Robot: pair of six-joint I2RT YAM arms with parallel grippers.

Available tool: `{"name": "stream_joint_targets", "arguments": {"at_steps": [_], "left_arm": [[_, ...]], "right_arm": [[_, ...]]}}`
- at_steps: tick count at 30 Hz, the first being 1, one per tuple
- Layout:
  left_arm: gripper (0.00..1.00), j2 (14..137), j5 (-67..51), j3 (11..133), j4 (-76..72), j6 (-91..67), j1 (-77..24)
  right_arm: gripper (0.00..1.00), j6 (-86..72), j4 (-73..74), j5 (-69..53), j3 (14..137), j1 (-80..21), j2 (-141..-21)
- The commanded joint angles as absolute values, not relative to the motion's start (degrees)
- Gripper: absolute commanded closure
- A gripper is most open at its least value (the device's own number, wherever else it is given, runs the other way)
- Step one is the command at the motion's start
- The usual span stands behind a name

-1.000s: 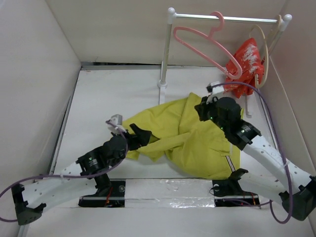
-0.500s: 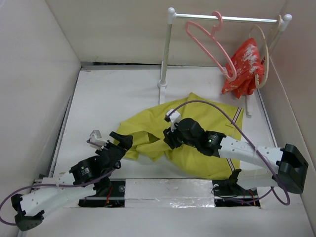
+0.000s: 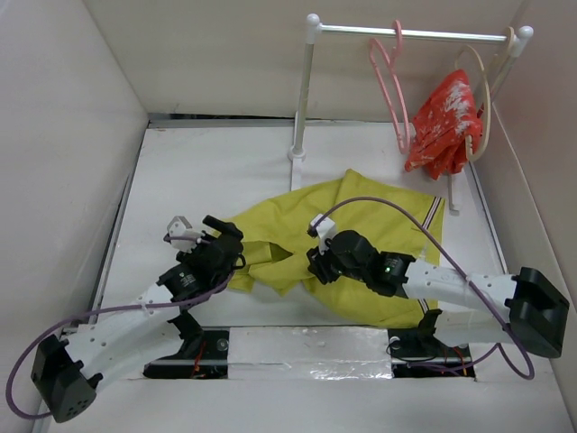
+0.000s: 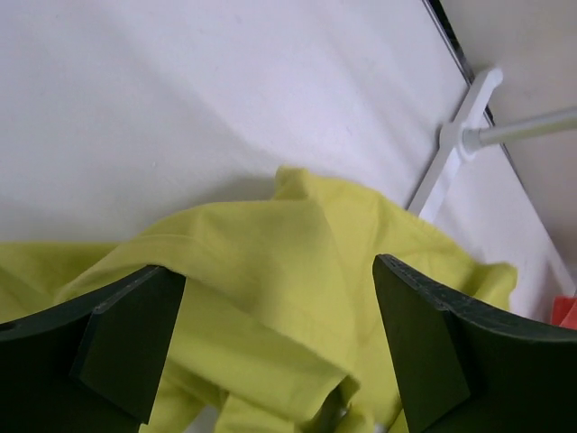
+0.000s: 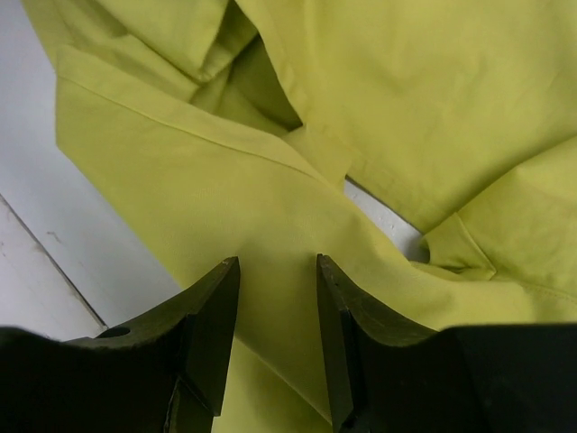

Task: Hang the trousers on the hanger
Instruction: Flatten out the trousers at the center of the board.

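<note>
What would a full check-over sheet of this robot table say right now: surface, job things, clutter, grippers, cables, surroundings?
Surface: white table, no spills seen.
Job's things: trousers lie crumpled mid-table; pink hanger hangs bare on the rack.
Clutter: red garment on a beige hanger, same rail.
Grippers: left gripper wide open at the trousers' left edge, holding nothing; right gripper part open above the cloth, nothing pinched.
Cables: left cable trails beside its arm; right cable arcs over the trousers.
Surroundings: pale walls on three sides.
</note>
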State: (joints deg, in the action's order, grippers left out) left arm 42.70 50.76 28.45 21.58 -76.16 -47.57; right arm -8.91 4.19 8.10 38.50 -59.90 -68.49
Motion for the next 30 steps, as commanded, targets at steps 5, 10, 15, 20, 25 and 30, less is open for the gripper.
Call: {"name": "stream_joint_targets", "arguments": {"at_steps": [5, 10, 15, 20, 25, 30], "left_arm": [[0.27, 45.7, 39.3, 24.6, 3.5, -64.9, -33.8], [0.79, 45.2, 34.5, 24.9, -4.5, -56.7, -28.4], [1.00, 55.5, 33.0, 48.2, -2.3, -41.7, -26.3], [1.00, 68.6, 31.1, 78.4, 5.7, -25.3, -26.3], [1.00, 75.3, 37.7, 86.7, 11.9, -19.2, -26.3], [1.00, 69.8, 41.2, 66.4, 0.4, -20.6, -19.0]], "right_arm": [[0.54, -10.5, -0.7, 11.2, 35.4, -60.5, -65.5], [0.52, -14.1, -0.3, 13.9, 32.2, -60.5, -63.7], [0.53, -17.4, -1.8, 11.3, 28.7, -60.5, -64.8], [0.54, -19.5, -3.7, 9.9, 27.1, -60.5, -68.5], [0.54, -20.5, -4.7, 9.3, 26.5, -61.0, -69.2], [0.54, -20.3, -6.1, 8.6, 25.6, -61.0, -68.9]]}}
